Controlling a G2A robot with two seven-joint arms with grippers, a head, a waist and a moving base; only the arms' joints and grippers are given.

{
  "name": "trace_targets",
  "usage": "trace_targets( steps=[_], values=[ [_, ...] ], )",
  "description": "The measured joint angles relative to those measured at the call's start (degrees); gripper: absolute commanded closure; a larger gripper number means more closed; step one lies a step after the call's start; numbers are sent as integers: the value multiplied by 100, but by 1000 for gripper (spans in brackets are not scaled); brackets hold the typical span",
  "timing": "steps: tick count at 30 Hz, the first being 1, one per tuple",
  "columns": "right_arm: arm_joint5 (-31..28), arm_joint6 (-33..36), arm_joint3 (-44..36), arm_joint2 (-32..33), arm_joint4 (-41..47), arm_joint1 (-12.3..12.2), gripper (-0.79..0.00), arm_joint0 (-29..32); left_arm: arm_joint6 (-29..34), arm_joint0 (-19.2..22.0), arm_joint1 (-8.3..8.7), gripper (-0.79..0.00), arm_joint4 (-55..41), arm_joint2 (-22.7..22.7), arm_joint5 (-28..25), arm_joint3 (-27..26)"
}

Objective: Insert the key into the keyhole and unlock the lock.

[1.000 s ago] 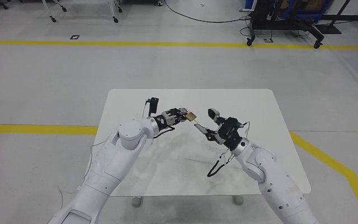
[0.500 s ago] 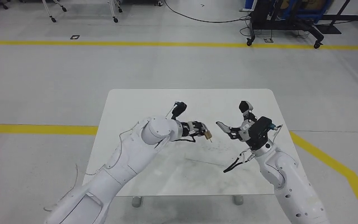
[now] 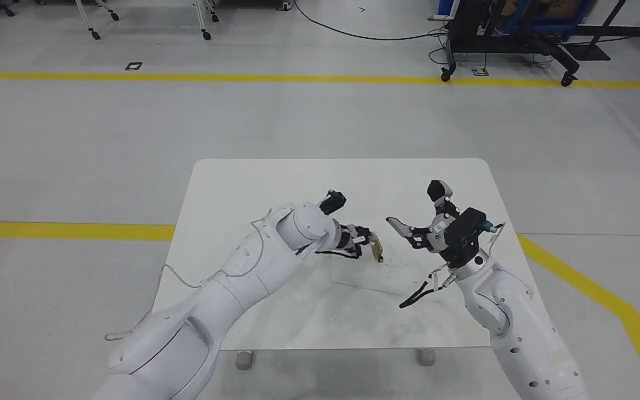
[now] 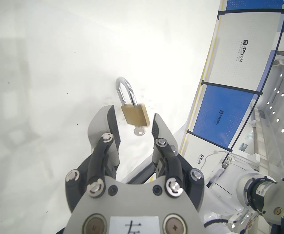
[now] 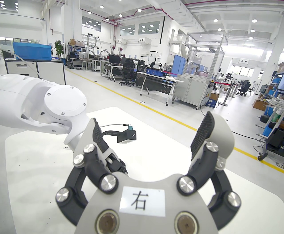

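Top view sits high above the arms, looking steeply down on the white table (image 3: 450,180) and the floor beyond. Left wrist view is close behind the left gripper (image 4: 133,112), facing the tabletop, lock (image 4: 135,116) near. Right wrist view is behind the right gripper (image 5: 151,118), facing nearly level across the table into the hall and catching the left arm (image 5: 33,102). All three share the table.

Large industrial robotics lab. Yellow floor lines (image 3: 300,77), rows of workbenches (image 5: 153,81), a glass-walled cell (image 5: 204,66). High ceiling with lights (image 5: 215,20).
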State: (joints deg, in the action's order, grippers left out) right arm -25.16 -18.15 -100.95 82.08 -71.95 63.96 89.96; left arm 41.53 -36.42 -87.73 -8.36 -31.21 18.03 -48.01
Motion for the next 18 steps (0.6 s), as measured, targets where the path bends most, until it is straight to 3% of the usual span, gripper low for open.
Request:
trace_targets(
  steps=[5, 8, 12, 15, 18],
  values=[
    [0, 0, 0, 0, 0, 0, -785, 0, -148, -86, 155, -785, -129, -467, -283, -205],
    [0, 0, 0, 0, 0, 0, -785, 0, -296, -283, 347, -785, -131, -916, -603, -680],
    [0, 0, 0, 0, 0, 0, -785, 0, -506, -892, 709, -785, 240, -1675, -974, -1939],
    [0, 0, 0, 0, 0, 0, -785, 0, -631, -1510, 965, -785, 634, -2289, -891, -3105],
    [0, 0, 0, 0, 0, 0, -785, 0, -682, -1838, 1049, -785, 766, -2585, -759, -3827]
  ],
)
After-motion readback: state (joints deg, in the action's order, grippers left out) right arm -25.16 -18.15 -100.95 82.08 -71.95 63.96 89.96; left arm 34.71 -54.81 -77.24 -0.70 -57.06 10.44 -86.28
